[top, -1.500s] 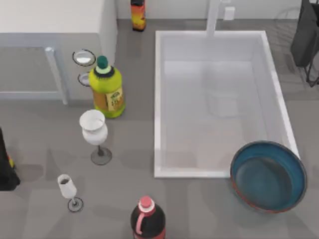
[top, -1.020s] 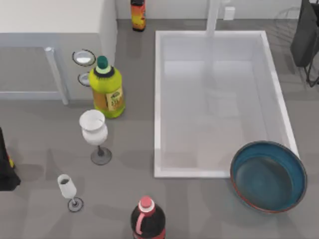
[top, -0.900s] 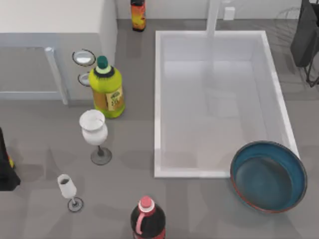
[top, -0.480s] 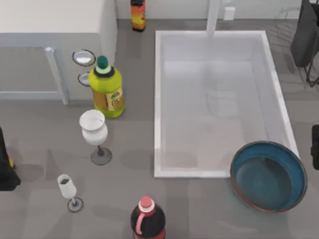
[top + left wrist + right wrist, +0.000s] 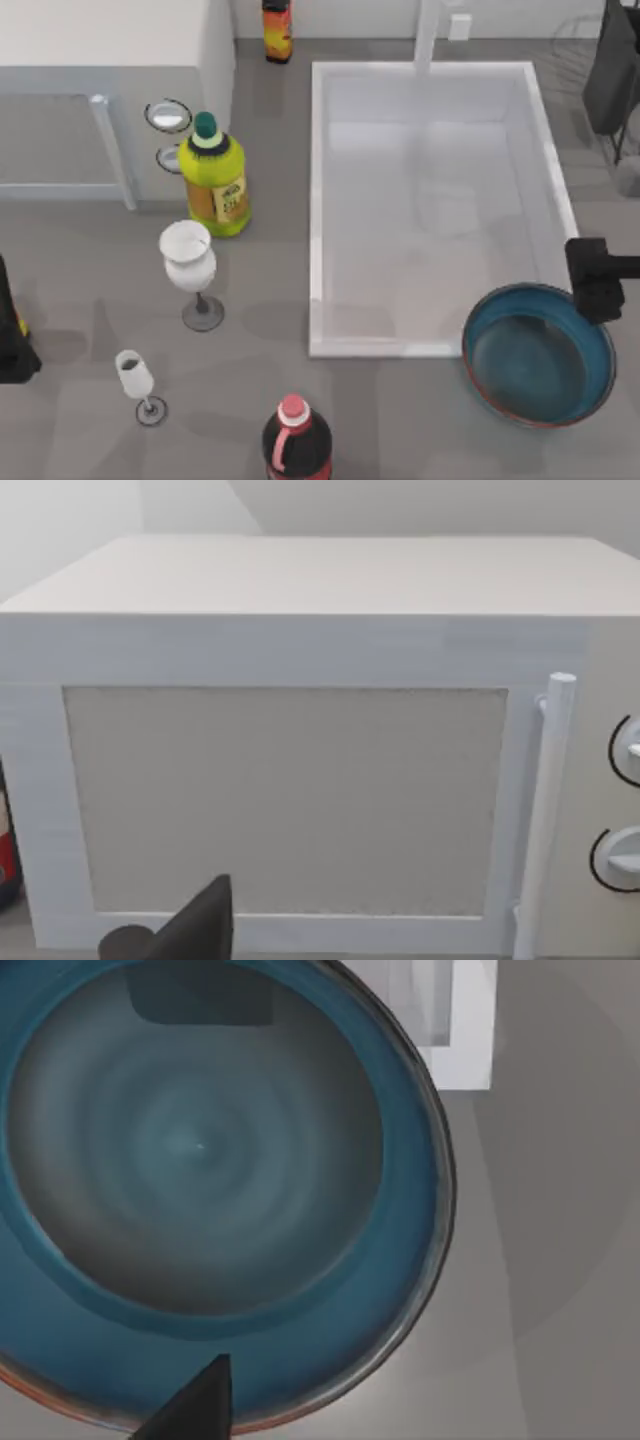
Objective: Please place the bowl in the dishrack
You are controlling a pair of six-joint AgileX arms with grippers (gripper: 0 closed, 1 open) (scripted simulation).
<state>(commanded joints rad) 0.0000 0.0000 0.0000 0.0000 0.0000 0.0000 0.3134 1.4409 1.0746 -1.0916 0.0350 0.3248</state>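
You see the right gripper [image 5: 598,280] over the bowl [image 5: 538,355] at the bench's right, beside the sink [image 5: 318,200]; its opening cannot be told.

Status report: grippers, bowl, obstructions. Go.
Right gripper over the bowl's far rim, not gripping. Left gripper parked facing the microwave. Bowl on the counter by the sink corner; dishrack at the top view's right edge.

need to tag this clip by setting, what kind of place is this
Most likely a kitchen counter, rendered in simulation. A big white rectangular sink basin is set into the grey countertop, a white microwave with a bar handle stands at the left, and a white wine glass stands across the sink from a wide teal-blue bowl.
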